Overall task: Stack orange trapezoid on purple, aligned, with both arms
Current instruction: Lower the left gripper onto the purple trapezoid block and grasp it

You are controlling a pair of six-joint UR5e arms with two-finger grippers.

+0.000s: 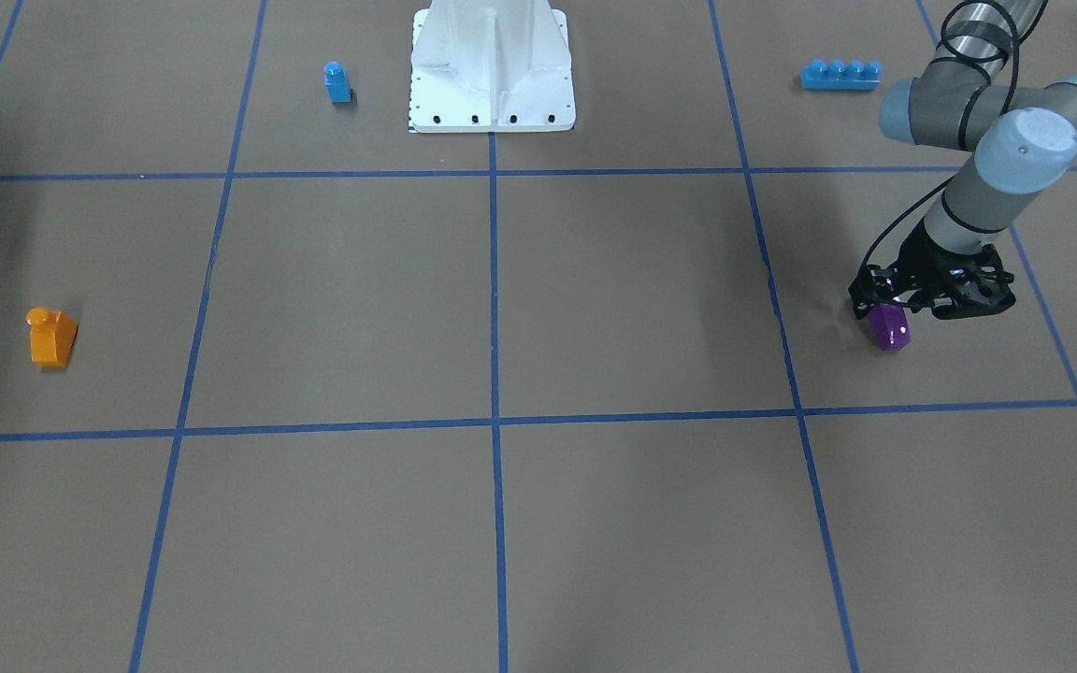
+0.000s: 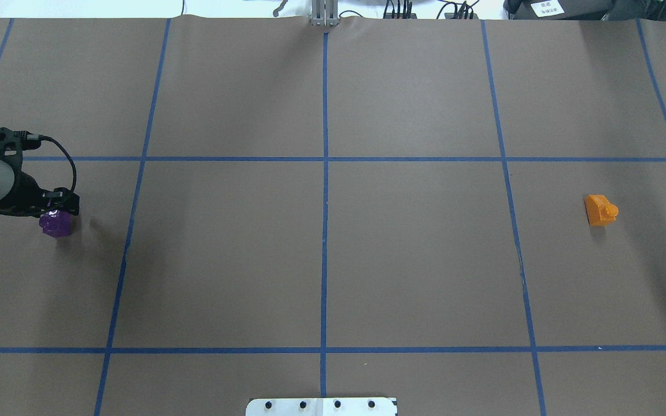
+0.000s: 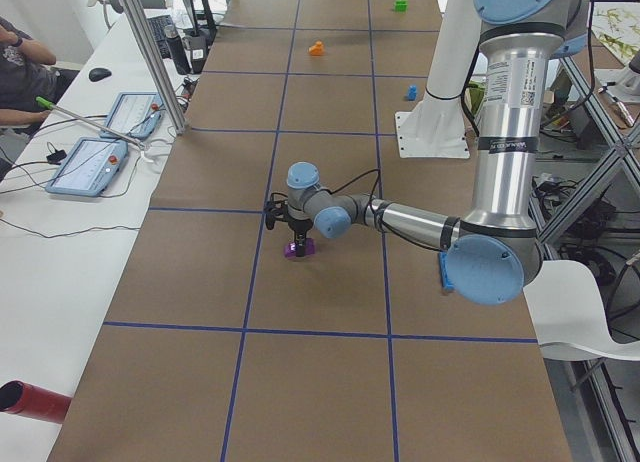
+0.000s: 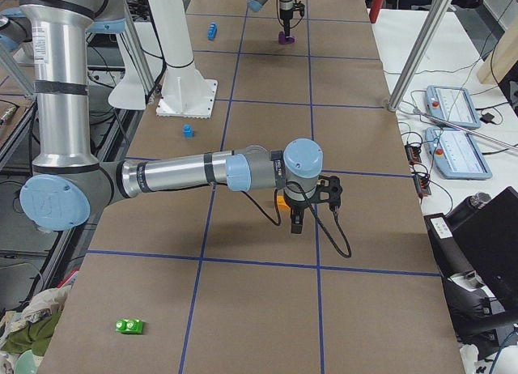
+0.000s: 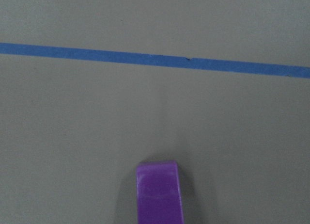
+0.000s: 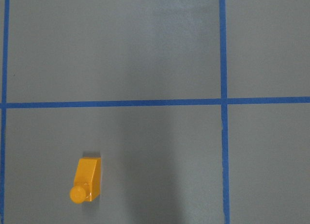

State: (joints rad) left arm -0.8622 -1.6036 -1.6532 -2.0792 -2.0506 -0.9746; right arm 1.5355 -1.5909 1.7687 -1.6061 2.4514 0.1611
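Note:
The purple brick [image 1: 890, 329] sits in the table's left part, also visible in the overhead view [image 2: 55, 223]. My left gripper [image 1: 886, 308] points straight down with its jaws open at the brick's top. I cannot tell whether the brick rests on the paper or hangs just above it. The left wrist view shows the brick [image 5: 158, 192] at its bottom edge. The orange trapezoid [image 1: 52, 336] lies alone far to the right [image 2: 600, 210], stud sideways. My right gripper [image 4: 296, 222] hovers high beside it and shows only in the right side view; I cannot tell whether it is open or shut. The right wrist view shows the trapezoid [image 6: 87, 180] at lower left.
A small blue single-stud brick [image 1: 337, 82] and a long blue four-stud brick [image 1: 840, 74] stand on either side of the white base pedestal [image 1: 492, 70]. A green brick [image 4: 129, 326] lies near the right end. Blue tape lines grid the brown paper.

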